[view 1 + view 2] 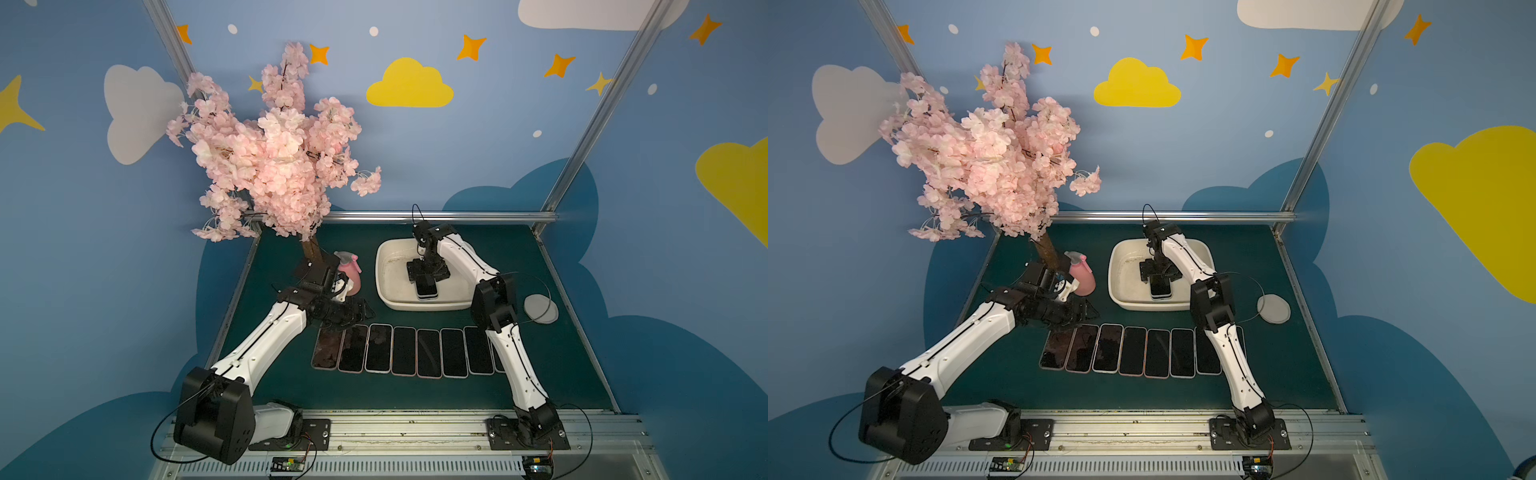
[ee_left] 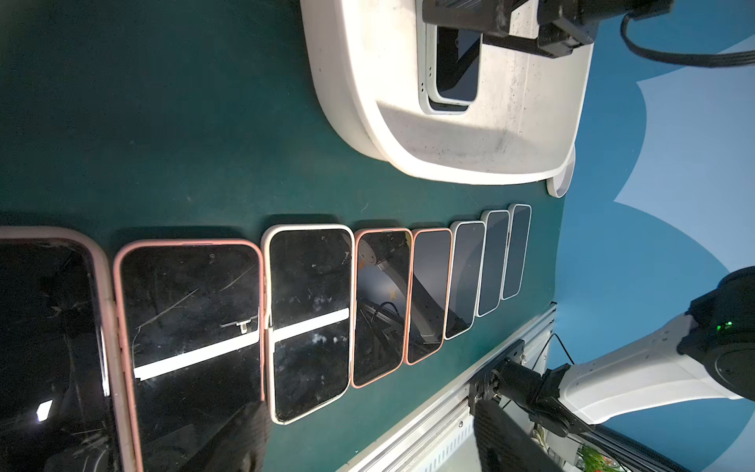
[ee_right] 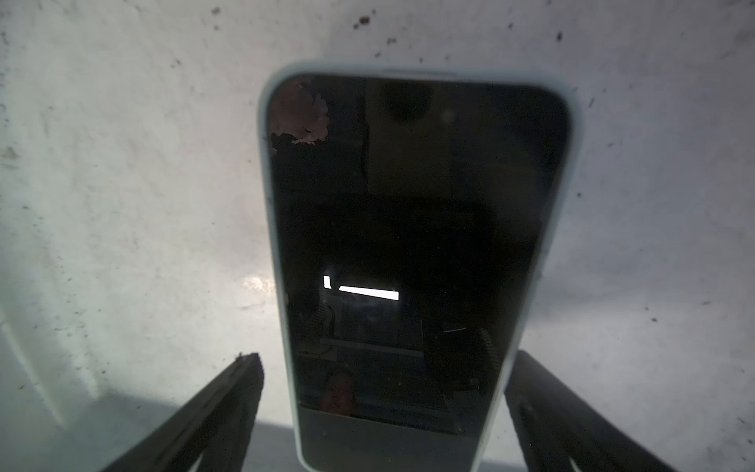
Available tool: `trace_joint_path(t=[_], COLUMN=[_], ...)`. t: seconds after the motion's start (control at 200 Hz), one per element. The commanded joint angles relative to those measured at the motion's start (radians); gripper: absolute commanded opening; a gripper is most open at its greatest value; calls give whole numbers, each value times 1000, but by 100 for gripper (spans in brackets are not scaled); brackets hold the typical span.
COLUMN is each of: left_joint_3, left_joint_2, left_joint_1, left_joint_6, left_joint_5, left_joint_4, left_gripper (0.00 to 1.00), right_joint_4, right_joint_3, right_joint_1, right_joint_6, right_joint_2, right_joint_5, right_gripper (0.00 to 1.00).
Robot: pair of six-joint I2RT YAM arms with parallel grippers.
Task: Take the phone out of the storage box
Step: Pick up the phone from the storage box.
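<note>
Right tool spread astride phone

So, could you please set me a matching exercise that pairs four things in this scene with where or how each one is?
Things:
1. right gripper
2. pink spray bottle
3. grey disc
4. row of phones

Places or states:
A. side by side on the green mat, in front of the storage box
B. open, straddling the phone inside the storage box
C. beside the tree trunk
D. flat near the mat's edge

Pairs: 1-B, 2-C, 3-D, 4-A.
</note>
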Motion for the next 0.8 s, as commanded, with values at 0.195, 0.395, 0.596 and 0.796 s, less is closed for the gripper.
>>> trace_joint_path(t=[0.195,0.395,0.596,0.796], left_joint_3=[-9,-9,-16,-16], left_joint_2=[-2,-1,-20,-24], left_joint_1=[9,10,10,12], left_joint_6=[16,14,13,2], left_joint_5=[15,20,13,12], left_joint_4=[-15,-17,-29,-27], left_gripper=[83,83,83,83], right_joint_4=[1,-7,-6,-10], right_joint_3=[22,19,20,19], right_joint_1=[-12,-13,-12,-19], right_joint_6=[13,0,-5,-17], right_joint_2=[34,40,42,12], right_joint_5=[28,45,51,74], right_gripper=[82,83,82,63])
